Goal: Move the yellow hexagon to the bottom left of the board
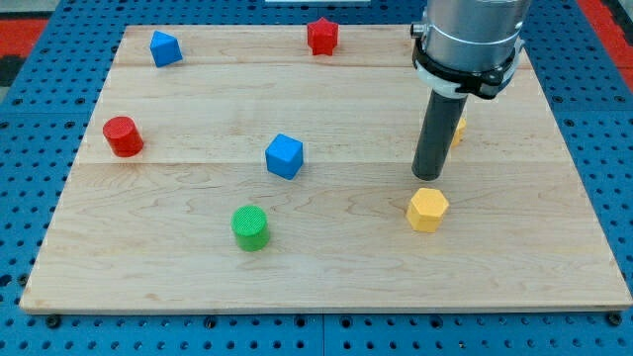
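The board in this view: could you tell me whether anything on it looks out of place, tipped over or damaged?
Nothing stands out. The yellow hexagon, green cylinder, blue cube, blue triangle, red cylinder and red star all sit flat on the board. A second yellow block is mostly hidden behind the rod. My tip hovers just above the hexagon.

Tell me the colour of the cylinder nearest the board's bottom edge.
Green: the green cylinder, plain in the camera view.

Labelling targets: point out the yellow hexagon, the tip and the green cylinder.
yellow hexagon [427, 209]: camera view, top face.
my tip [427, 177]: camera view, rod's very end.
green cylinder [249, 226]: camera view, upper side.
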Motion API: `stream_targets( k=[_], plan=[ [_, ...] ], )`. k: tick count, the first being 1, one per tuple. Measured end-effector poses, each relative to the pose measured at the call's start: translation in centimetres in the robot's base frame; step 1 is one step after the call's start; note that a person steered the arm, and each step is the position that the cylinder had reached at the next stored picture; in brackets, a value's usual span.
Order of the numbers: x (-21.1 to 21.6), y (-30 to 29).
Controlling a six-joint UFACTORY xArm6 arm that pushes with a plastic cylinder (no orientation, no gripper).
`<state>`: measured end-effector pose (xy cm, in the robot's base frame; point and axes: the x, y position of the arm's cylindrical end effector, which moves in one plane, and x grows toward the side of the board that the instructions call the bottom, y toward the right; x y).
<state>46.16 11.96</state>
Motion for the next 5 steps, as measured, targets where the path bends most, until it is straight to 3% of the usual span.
stream_targets(
  k=[2,3,4,5],
  plan=[
    [-0.1,-8.4],
    [-0.2,-0.3],
    [4.2,6.5],
    [8.5,2.1]
  ],
)
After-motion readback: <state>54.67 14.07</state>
